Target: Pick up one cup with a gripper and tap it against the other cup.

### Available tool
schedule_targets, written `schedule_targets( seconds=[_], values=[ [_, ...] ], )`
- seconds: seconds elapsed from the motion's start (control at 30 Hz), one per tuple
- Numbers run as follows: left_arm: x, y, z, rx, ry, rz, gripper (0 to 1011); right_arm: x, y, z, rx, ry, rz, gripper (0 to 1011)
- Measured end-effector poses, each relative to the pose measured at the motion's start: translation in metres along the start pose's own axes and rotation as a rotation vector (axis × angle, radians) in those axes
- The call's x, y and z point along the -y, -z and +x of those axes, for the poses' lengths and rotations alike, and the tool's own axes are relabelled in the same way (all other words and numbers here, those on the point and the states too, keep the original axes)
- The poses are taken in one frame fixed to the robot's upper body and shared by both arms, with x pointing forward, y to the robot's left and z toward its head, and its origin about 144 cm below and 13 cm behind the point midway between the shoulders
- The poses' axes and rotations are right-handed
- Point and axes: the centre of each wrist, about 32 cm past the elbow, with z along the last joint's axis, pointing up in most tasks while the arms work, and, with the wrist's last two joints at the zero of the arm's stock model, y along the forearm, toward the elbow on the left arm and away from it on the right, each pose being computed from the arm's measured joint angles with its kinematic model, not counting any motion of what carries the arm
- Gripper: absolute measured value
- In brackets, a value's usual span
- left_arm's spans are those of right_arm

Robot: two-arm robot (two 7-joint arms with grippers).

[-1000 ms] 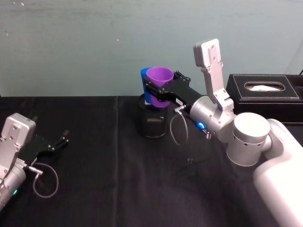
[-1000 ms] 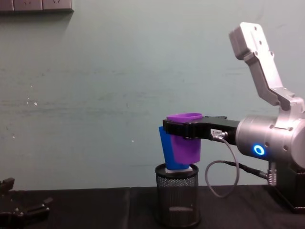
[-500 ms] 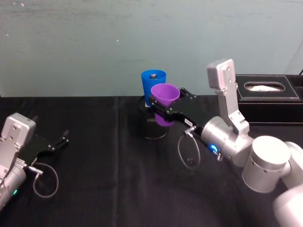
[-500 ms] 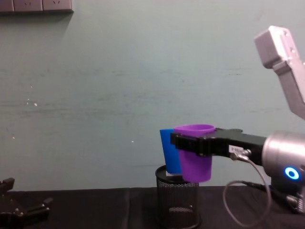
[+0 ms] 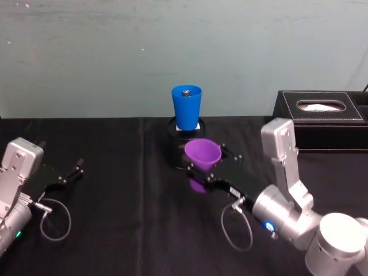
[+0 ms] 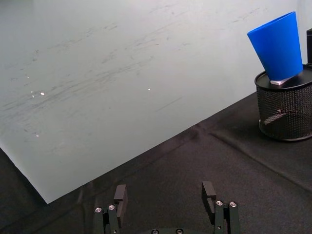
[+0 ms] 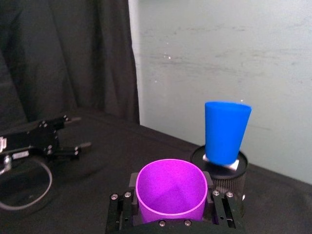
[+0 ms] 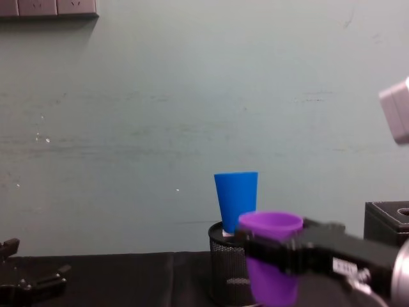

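A scuffed pale-green wall [image 8: 128,128] rises behind a black-draped table [image 5: 115,172] — white sockets [image 8: 48,6] high up.

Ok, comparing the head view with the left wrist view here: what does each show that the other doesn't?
Head view alone: the right gripper shut on the purple cup, held upright nearer the robot than the pen holder, and the black tissue box at far right. Left wrist view alone: the left gripper from behind, fingers open over bare black cloth. Both: the blue cup standing on the mesh pen holder, in front of the pale wall.
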Motion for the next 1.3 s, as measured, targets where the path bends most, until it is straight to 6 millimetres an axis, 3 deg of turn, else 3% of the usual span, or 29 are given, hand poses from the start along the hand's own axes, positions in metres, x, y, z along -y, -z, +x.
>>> schedule_targets(
  seconds=[0.5,1.3],
  values=[
    [0.000,0.000,0.000,0.000,0.000,0.000,1000,0.011,0.058,-0.012,-0.012,0.000,-0.016,736],
    [0.000,0.000,0.000,0.000,0.000,0.000,1000,0.006,0.075,-0.012,-0.014,0.020,-0.020,736]
  ],
)
